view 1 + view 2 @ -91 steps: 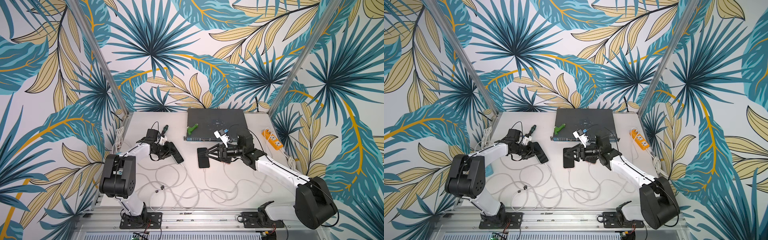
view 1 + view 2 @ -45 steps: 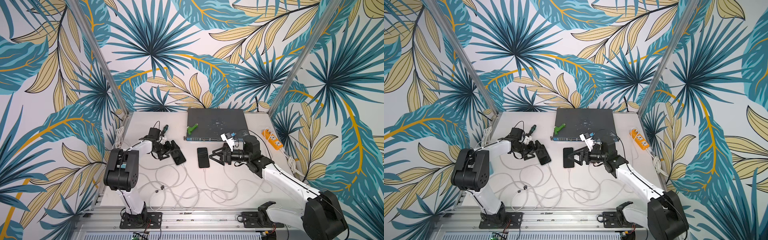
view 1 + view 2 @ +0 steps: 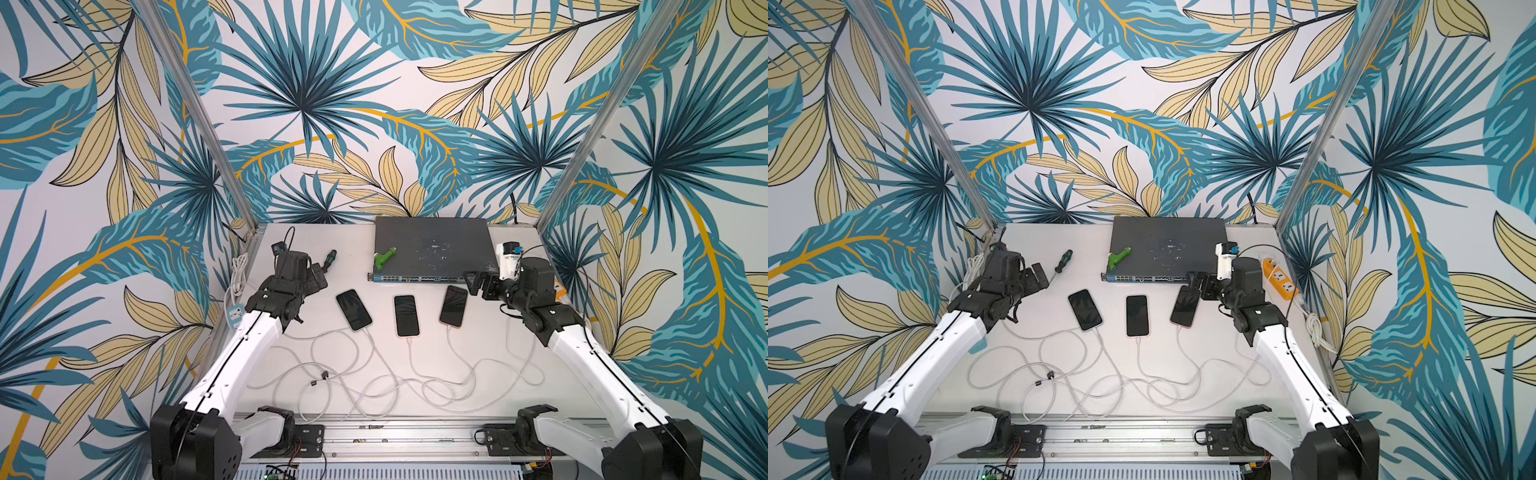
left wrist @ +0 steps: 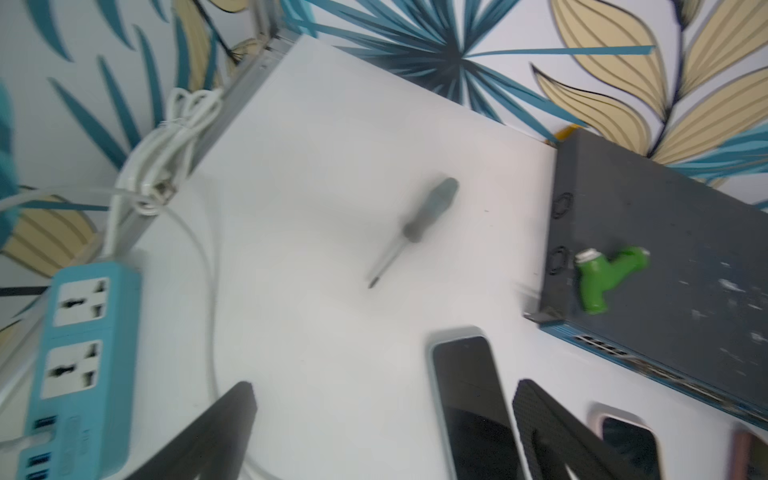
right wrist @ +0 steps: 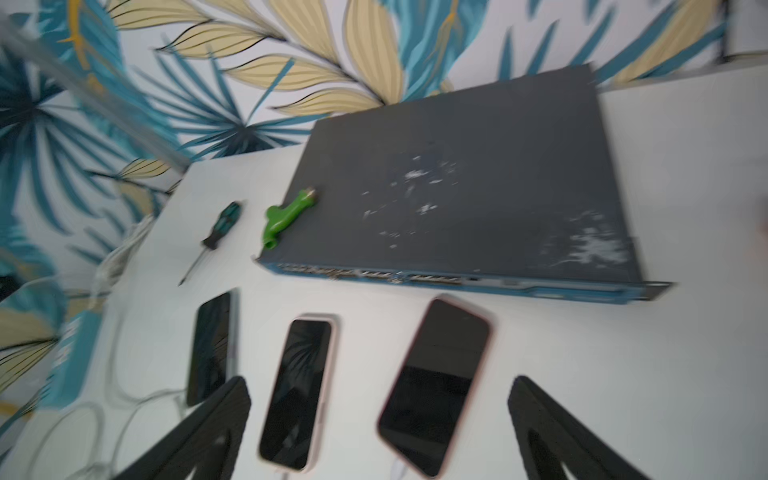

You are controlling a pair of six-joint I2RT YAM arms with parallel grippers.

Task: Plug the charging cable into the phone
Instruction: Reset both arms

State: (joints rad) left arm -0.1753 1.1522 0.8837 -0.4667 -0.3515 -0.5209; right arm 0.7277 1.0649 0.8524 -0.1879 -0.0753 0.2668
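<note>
Three dark-screened phones lie in a row mid-table in both top views: left phone (image 3: 353,309), middle phone (image 3: 406,315), right phone (image 3: 453,306). A white charging cable (image 3: 409,349) runs into the near end of each, and the cables tangle toward the front (image 3: 1100,386). My left gripper (image 3: 318,277) is open and empty, left of the left phone (image 4: 469,399). My right gripper (image 3: 478,283) is open and empty, just right of the right phone (image 5: 436,382). Both wrist views show wide-apart jaws with nothing between them: the left gripper (image 4: 384,390) and the right gripper (image 5: 380,384).
A grey network switch (image 3: 432,249) with a green fitting (image 3: 384,257) on it sits at the back. A screwdriver (image 3: 329,257) lies behind the left gripper. A blue power strip (image 4: 79,353) sits at the left edge, an orange one (image 3: 1279,278) at the right.
Both arms have drawn back from the phones toward the table's sides. The left gripper has gone from shut to open, and the right gripper has opened wider.
</note>
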